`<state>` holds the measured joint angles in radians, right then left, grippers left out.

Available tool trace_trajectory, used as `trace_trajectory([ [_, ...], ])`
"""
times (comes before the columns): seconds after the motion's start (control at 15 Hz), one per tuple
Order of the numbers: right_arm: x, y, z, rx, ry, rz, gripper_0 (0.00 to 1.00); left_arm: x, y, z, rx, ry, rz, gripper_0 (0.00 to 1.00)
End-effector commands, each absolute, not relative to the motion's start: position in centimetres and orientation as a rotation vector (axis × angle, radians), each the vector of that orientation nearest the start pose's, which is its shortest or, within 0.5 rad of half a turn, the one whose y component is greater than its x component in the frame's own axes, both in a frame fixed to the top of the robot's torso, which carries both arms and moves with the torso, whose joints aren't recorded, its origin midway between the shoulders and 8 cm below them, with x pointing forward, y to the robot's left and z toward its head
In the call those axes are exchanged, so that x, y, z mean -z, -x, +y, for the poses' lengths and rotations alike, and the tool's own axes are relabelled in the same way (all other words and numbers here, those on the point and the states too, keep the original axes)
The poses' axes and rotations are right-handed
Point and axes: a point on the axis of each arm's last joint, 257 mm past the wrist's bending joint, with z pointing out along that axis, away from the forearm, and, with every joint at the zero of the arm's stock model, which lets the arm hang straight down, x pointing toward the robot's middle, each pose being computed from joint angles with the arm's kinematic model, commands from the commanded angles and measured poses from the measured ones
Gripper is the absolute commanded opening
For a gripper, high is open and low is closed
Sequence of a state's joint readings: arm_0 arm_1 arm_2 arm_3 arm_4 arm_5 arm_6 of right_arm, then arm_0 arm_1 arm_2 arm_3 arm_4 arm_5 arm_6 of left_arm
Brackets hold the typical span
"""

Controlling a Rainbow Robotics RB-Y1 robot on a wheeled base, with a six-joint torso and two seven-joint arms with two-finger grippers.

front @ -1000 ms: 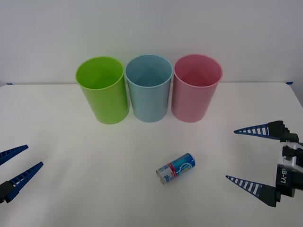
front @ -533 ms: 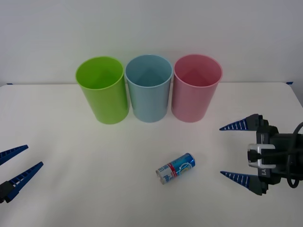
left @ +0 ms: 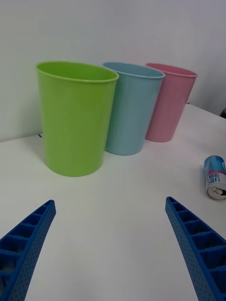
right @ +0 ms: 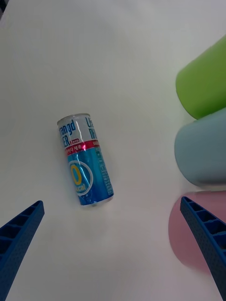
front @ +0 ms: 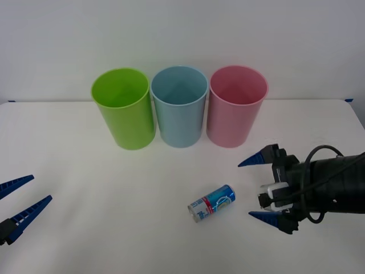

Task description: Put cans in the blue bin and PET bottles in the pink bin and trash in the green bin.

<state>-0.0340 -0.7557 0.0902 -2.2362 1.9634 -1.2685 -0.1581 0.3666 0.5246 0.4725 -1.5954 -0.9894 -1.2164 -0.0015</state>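
One can (front: 212, 202) on its side on the white table (front: 85, 188), my right gripper (front: 259, 188) spread wide above the table to the right of it.

From the front, the can lies in front of the blue bin (front: 179, 105), which stands between the green bin (front: 122, 108) and the pink bin (front: 236, 105); my left gripper (front: 20, 197) waits well apart, fingers spread. From my right wrist, the can (right: 85, 159) lies ahead of my open fingers (right: 19, 235). From my left wrist, the can (left: 215, 177) lies beside the bins.
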Motion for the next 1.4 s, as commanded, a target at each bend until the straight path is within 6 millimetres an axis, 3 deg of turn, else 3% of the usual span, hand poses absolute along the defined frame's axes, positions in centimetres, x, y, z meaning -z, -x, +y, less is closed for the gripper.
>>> trace_trajectory([
  [0.07, 22.2, -35.8, -13.5, 0.035, 2.026, 1.238, 1.00, 20.1, -33.7, 34.3, 0.562, -0.547, 1.576, 0.79],
  [0.4, 23.2, -36.3, -12.3, 0.095, 2.121, 1.172, 1.00, 20.1, -33.7, 34.3, 0.562, -0.547, 1.576, 0.80],
  [0.8, 26.4, -37.0, -11.2, 0.055, 2.202, 1.174, 1.00, 20.1, -33.7, 34.3, 0.562, -0.547, 1.576, 0.79],
  [1.4, 30.5, -38.8, -7.6, 0.051, 2.214, 1.188, 1.00, 20.1, -33.7, 34.3, 0.562, -0.547, 1.576, 0.79],
])
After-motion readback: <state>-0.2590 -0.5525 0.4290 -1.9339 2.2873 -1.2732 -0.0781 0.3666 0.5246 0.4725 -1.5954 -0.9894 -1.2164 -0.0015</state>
